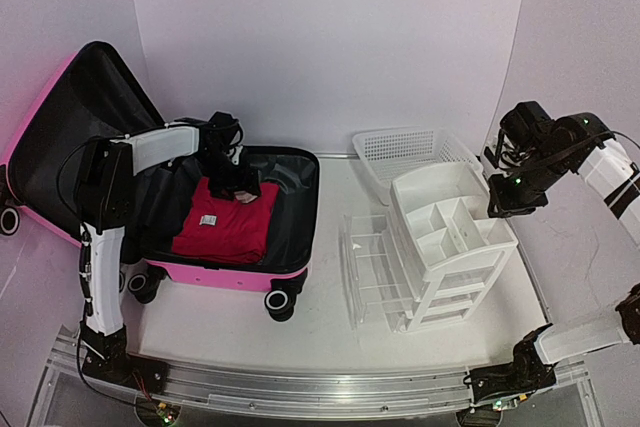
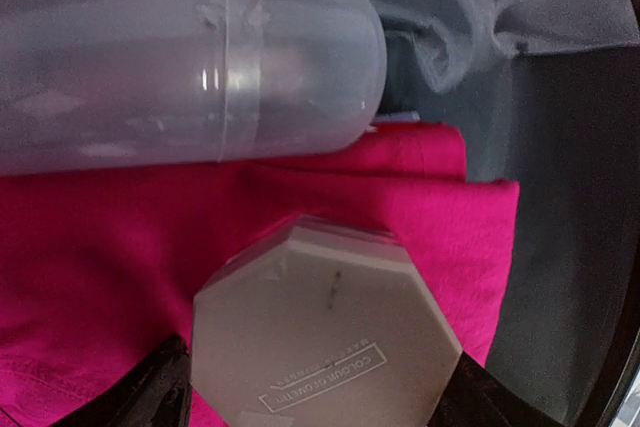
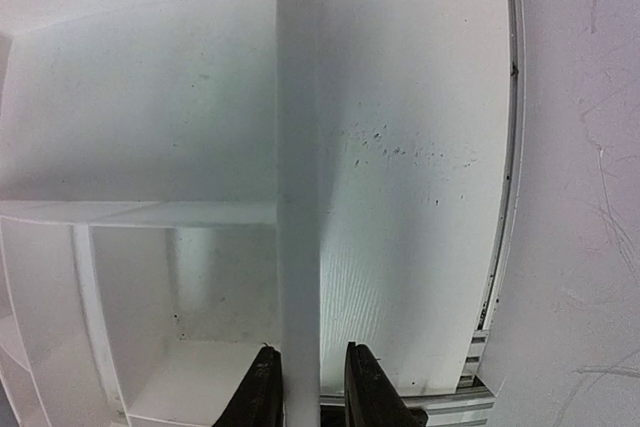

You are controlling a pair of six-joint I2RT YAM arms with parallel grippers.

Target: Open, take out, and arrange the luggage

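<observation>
Top view: luggage (image 1: 225, 275) open, shirt (image 1: 225, 222), box (image 2: 325, 337) not out yet. Left gripper (image 2: 322, 392) wide round box, grip unclear; right gripper (image 3: 308, 387) part open around organizer (image 3: 298, 147) wall.

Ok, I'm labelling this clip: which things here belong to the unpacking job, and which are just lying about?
Job: luggage; its red garment, octagonal box, clear case; white organizer, its wall between the part-open right jaws.
Lying about, seemingly: mesh basket, clear rack.

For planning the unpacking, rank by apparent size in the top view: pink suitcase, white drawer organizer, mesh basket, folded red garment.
1. pink suitcase
2. white drawer organizer
3. folded red garment and mesh basket look alike; the basket is partly hidden.
</observation>
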